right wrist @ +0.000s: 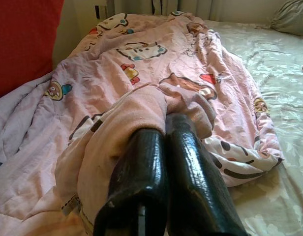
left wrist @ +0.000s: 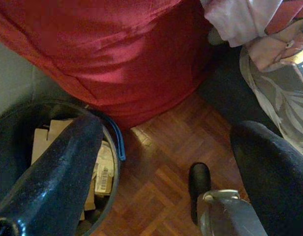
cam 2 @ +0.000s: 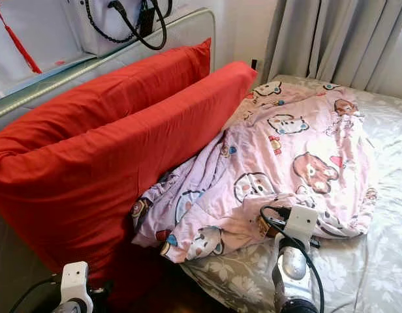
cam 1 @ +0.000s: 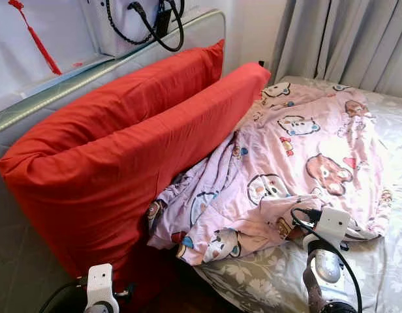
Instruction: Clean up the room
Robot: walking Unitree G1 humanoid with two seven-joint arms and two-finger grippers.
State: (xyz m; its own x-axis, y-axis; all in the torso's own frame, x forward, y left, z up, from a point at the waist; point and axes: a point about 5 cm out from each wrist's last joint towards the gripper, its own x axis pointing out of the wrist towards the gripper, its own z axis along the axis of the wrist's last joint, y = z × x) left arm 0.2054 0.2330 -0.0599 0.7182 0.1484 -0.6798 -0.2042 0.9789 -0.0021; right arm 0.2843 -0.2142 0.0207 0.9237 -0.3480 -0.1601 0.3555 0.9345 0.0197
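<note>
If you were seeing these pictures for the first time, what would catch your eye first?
One big red cushion, folded double, stands against the padded headboard. Beside it a crumpled pink cartoon-print quilt lies on the grey floral bedsheet, its near edge pinched in the right gripper.
</note>
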